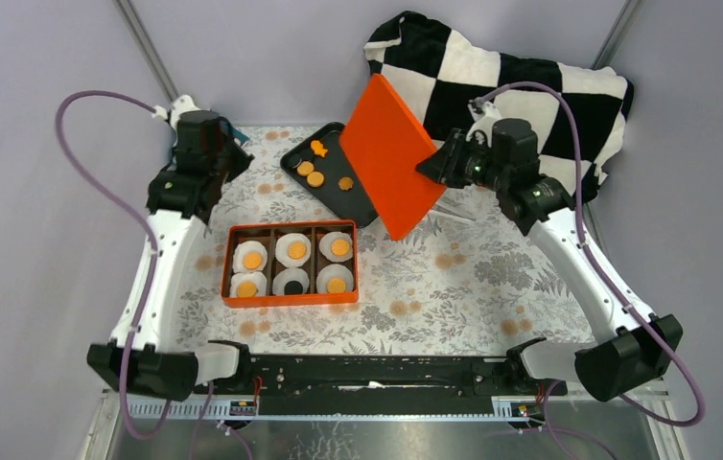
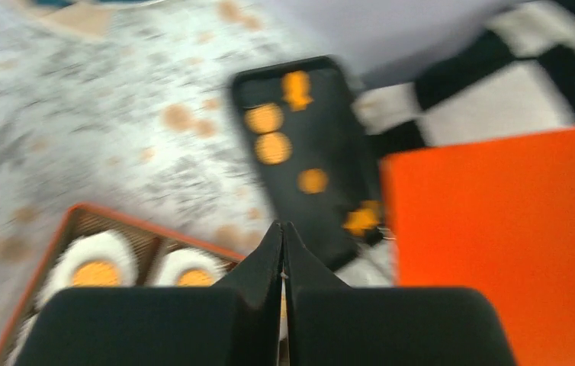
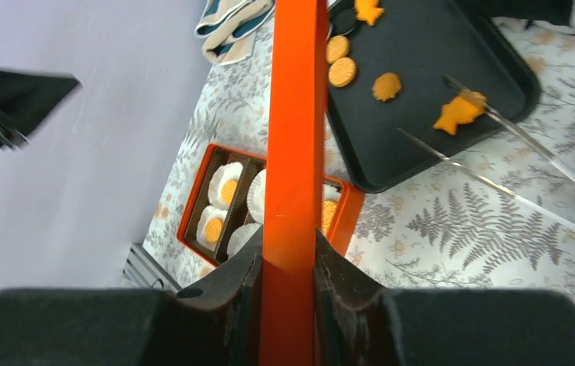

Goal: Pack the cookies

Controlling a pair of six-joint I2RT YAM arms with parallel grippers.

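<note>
Here the right gripper [image 3: 288,263] is clamped on the edge of the orange lid [image 1: 388,158], which hangs tilted over the black tray's [image 1: 362,203] right edge. Loose cookies [image 1: 315,178] lie on the tray; six more sit in paper cups [image 1: 292,248] inside the orange box [image 1: 226,264]. The left gripper [image 2: 283,242], fingers pressed together and empty, hovers at the table's far left. Bare tablecloth [image 1: 454,278] spreads right of the box.

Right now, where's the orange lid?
Top view, centre-right: the orange lid is held up off the table, tilted, clamped by its edge in the right gripper. It overlaps the black tray's right end, with the checkered cloth behind.
</note>
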